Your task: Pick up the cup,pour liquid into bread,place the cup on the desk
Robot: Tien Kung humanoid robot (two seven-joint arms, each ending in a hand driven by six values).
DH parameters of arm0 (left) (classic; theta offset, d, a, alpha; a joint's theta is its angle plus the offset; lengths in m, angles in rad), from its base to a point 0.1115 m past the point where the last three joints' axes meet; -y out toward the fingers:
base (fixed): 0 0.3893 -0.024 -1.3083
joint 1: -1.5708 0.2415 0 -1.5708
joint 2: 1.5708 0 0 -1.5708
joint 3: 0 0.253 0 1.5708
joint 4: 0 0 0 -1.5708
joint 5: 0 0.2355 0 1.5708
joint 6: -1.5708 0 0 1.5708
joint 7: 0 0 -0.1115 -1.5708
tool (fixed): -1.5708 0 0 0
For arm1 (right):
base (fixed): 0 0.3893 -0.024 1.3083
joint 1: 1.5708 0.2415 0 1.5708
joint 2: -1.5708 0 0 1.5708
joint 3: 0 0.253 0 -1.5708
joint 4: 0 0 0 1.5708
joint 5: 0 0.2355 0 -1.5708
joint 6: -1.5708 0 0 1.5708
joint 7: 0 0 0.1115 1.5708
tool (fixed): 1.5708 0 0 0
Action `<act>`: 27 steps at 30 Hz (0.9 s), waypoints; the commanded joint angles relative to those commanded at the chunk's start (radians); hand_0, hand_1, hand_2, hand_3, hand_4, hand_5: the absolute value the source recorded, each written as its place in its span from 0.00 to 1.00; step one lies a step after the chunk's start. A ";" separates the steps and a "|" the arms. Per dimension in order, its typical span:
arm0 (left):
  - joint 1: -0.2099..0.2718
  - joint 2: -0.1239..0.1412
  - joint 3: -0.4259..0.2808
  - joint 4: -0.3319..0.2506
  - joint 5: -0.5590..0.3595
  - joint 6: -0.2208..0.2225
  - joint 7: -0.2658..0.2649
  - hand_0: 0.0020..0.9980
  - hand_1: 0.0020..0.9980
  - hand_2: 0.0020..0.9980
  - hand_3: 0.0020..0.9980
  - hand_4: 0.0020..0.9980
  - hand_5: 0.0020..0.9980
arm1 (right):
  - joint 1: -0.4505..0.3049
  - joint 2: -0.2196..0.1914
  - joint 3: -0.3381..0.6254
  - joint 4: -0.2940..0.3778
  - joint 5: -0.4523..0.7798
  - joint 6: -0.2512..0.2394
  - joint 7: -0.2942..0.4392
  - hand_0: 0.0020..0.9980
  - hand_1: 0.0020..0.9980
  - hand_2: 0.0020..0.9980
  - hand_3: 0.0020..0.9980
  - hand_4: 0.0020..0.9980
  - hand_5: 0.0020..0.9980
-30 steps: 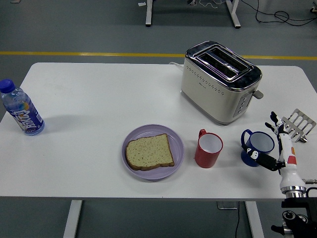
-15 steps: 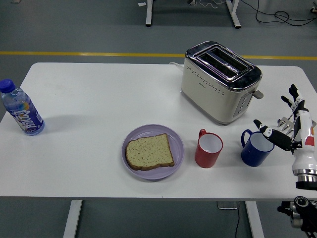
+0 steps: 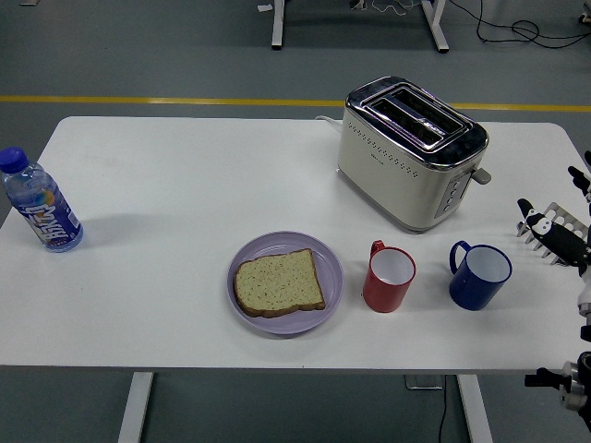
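Observation:
A red cup (image 3: 389, 277) stands upright on the white table (image 3: 185, 185), just right of a purple plate (image 3: 331, 260) that holds a slice of bread (image 3: 279, 282). Right of the red cup stands a blue cup (image 3: 480, 275), also upright, with its handle to the left. My right hand (image 3: 557, 196) is at the picture's right edge, right of the blue cup and apart from it. Its fingers are spread and hold nothing. Part of the hand is cut off by the edge. My left arm does not show.
A cream and chrome toaster (image 3: 411, 152) stands behind the two cups. A water bottle with a blue cap (image 3: 40, 203) stands at the far left. A small grey slotted rack (image 3: 551, 227) lies under my right hand near the table's right edge.
My right hand has pulled back from the blue cup, moving right and up toward the picture's edge. The blue cup stays on the table, and nothing else has moved.

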 joint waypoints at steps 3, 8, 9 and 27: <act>0.000 0.000 -0.005 0.000 0.009 0.000 0.003 0.68 0.69 0.69 0.54 0.25 1.00 | 0.003 0.007 0.012 -0.005 0.001 0.000 0.002 0.83 0.77 0.88 0.88 0.89 0.00; 0.001 0.000 -0.008 0.001 0.015 0.000 0.005 0.68 0.69 0.69 0.54 0.25 1.00 | 0.003 0.014 0.018 -0.010 0.002 0.000 0.003 0.83 0.77 0.87 0.88 0.89 0.00; 0.002 0.001 -0.008 0.000 0.016 0.000 0.004 0.68 0.69 0.69 0.54 0.25 1.00 | 0.002 0.015 0.018 -0.011 0.003 0.000 0.003 0.83 0.77 0.87 0.88 0.89 0.00; 0.003 0.002 -0.010 0.000 0.021 0.000 0.003 0.68 0.69 0.69 0.54 0.25 1.00 | 0.003 0.021 0.015 -0.024 0.012 0.000 0.000 0.82 0.76 0.87 0.87 0.87 0.00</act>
